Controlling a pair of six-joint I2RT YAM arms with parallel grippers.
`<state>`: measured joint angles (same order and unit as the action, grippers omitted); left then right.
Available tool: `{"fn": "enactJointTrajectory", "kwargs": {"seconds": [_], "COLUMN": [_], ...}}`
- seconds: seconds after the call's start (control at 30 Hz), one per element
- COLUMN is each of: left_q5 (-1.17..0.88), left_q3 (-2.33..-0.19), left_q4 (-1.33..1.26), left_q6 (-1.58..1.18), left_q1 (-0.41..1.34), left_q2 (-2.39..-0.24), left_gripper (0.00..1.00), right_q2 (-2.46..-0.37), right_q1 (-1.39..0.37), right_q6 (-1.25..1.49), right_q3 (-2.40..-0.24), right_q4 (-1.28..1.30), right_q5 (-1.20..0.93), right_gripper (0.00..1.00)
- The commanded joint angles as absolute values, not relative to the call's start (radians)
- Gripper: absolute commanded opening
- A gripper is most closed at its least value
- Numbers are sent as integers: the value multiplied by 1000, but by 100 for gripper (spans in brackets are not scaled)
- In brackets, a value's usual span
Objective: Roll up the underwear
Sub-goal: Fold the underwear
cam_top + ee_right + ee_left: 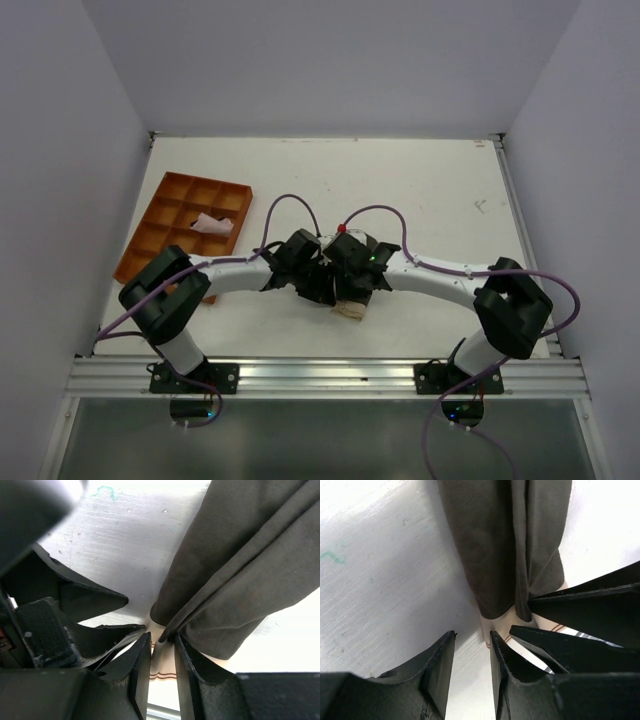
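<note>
The underwear (505,545) is dark brownish-grey cloth lying in long folds on the white table, its tan waistband (496,623) toward me. In the top view only a bit of the underwear (352,309) shows under the two grippers. My left gripper (472,635) is open, with bare table between its fingers and its right fingertip at the waistband's edge. My right gripper (162,639) is shut on a raised fold of the waistband (163,672) where the dark cloth (240,570) begins. The two grippers sit close together, left (318,290) and right (346,290).
An orange compartment tray (160,215) stands at the left of the table with a small pale pink cloth (213,223) in one cell. Purple cables arc above both wrists. The table's front rail runs just in front of the waistband.
</note>
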<state>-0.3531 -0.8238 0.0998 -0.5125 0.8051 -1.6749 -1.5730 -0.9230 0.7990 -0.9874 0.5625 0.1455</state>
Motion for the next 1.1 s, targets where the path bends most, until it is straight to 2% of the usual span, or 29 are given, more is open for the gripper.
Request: {"fn": "enactJointTrajectory", "kwargs": {"seconds": [0.0,0.53,0.63,0.7,0.87,1.07], "left_q5": [-290,-267,-308,-342,-400,-455], "left_q3": [-839,-997,-1012,-1006,-974,-963], "left_q4": [187,324,299,278,229,172], "left_q6": [-483,-463,-476,-477,-472,-486], "left_q1": [801,781,781,781,782,782], "left_q2": [-1641,-1557,-1557,-1557,-1540,-1525], "left_gripper": [39,40,40,40,39,39], "right_q2": [-1559,-1418,-1396,-1390,-1408,-1434], "right_q1": [-930,-930,-928,-923,-853,-681], "right_q6": [805,871,902,936,989,974], "right_q3": [-1037,-1029,-1046,-1089,-1193,-1239], "right_q4": [581,646,698,754,928,897], "right_q5": [178,195,231,333,480,426], "right_gripper": [30,32,31,31,31,32]}}
